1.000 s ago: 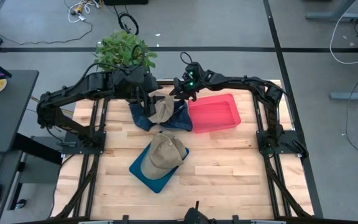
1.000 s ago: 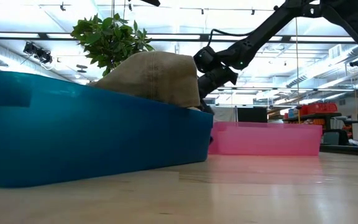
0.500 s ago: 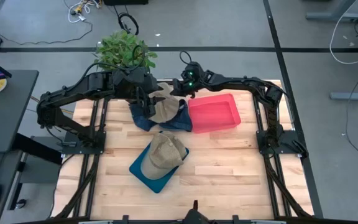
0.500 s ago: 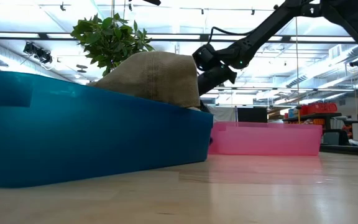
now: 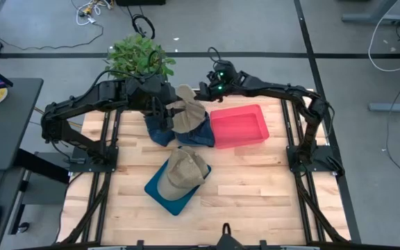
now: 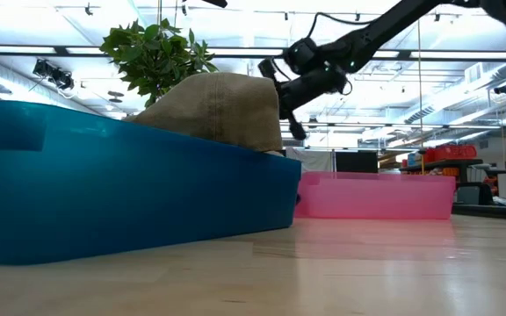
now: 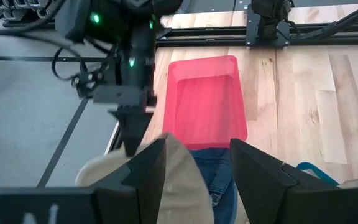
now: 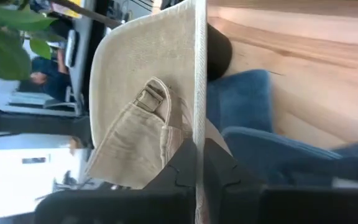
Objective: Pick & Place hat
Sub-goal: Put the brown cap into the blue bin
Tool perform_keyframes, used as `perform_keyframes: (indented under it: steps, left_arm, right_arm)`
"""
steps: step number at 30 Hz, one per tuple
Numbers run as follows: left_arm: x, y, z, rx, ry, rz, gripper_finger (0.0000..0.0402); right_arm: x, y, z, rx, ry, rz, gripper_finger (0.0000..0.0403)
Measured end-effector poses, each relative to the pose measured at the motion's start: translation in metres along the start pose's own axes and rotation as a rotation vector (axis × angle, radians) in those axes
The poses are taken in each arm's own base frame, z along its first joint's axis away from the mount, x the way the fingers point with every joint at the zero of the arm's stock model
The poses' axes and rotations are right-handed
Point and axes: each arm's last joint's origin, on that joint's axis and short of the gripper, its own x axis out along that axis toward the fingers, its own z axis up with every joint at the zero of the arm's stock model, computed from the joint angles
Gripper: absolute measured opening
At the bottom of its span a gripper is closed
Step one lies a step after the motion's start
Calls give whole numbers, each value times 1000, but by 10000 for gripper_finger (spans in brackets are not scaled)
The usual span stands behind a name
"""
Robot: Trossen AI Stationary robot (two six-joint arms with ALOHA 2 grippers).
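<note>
The right gripper is clamped on the brim of a tan hat, holding it above the dark blue hats beside the pink bin. The left gripper, fingers apart, hovers close by. Another tan hat sits in the blue bin on the worktop.

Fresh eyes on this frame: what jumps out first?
The right tool at the table's far edge pinches the brim of a tan cap, held up over a pile of blue hats. Beside it sits a pink bin; nearer, a second cap rests in a blue bin.
</note>
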Motion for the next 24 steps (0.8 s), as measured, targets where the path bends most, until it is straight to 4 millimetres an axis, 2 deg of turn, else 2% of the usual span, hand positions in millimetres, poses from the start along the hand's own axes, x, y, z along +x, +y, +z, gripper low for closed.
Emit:
perform_keyframes:
  steps: [5, 12, 19, 24]
  left_arm:
    - [0, 1, 0, -1, 0, 2, 181]
    - [0, 1, 3, -8, -35, 6, 181]
    - [-1, 3, 15, -39, -157, 22, 181]
    - [-1, 12, 21, -119, -221, 45, 181]
  right_arm:
    - [-32, 11, -9, -90, 13, -113, 2]
    - [-91, 38, -26, -307, -53, -269, 1]
    - [-148, 77, -54, -738, -154, -347, 1]
    - [-177, 104, -80, -1024, -256, -396, 1]
